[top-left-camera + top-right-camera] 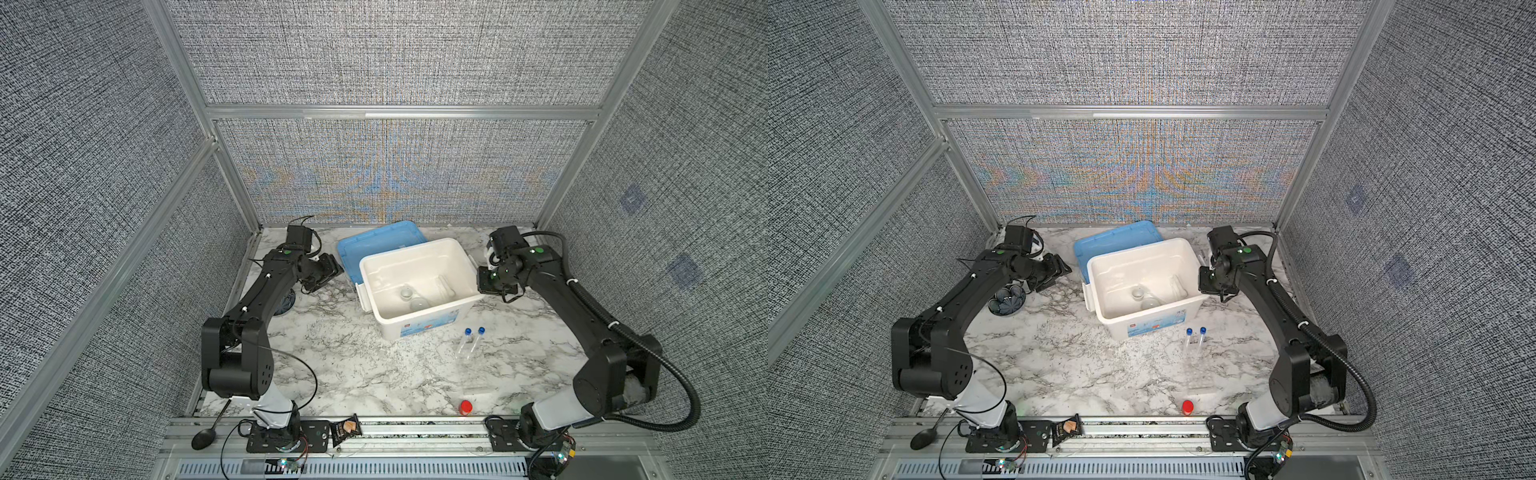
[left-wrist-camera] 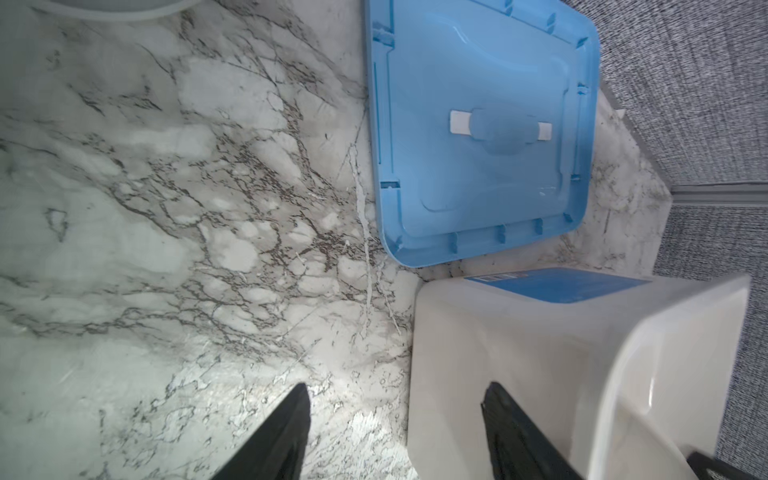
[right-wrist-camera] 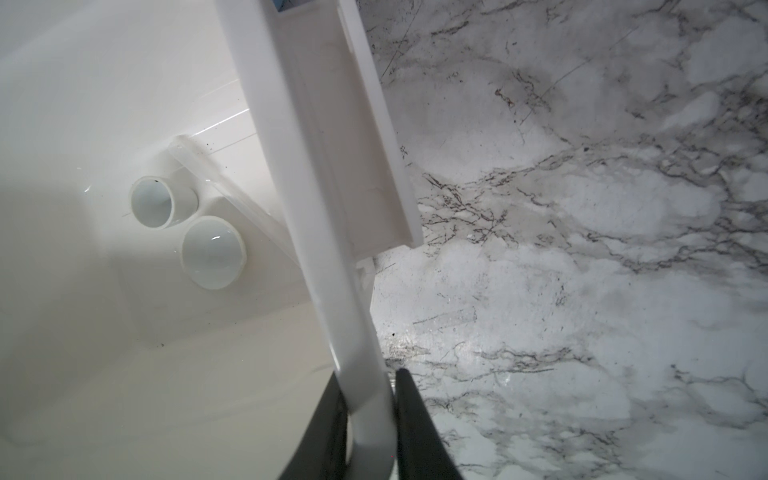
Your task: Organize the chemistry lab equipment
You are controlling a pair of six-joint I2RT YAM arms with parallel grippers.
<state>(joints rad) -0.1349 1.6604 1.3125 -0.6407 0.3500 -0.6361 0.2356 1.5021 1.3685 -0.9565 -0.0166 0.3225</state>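
Two small white ceramic dishes [image 3: 212,252] sit on the floor of the white plastic bin [image 1: 415,322], centre-right in both top views. One is a shallow bowl, and the deeper one [image 3: 151,202] is standing upright just beside it. They're down inside the bin, left of the right gripper [image 3: 368,376] in the top views, close but not touching it. That gripper is at the bin's right-hand rim with one finger inside and one outside, pinched onto the wall.

A pair of slim clear tubes with blue caps [image 1: 468,332] sits side by side on the marble-patterned tabletop [image 1: 353,365], just below the bin's lower right corner and well clear of both grippers.

The left gripper [image 2: 399,386] hangs left of the bin, jaws spread wide with nothing between them. One finger is in front of the bin's outer wall, but I can't tell if it touches. The blue plastic lid [image 2: 478,187] lies flat at the bin's upper left.
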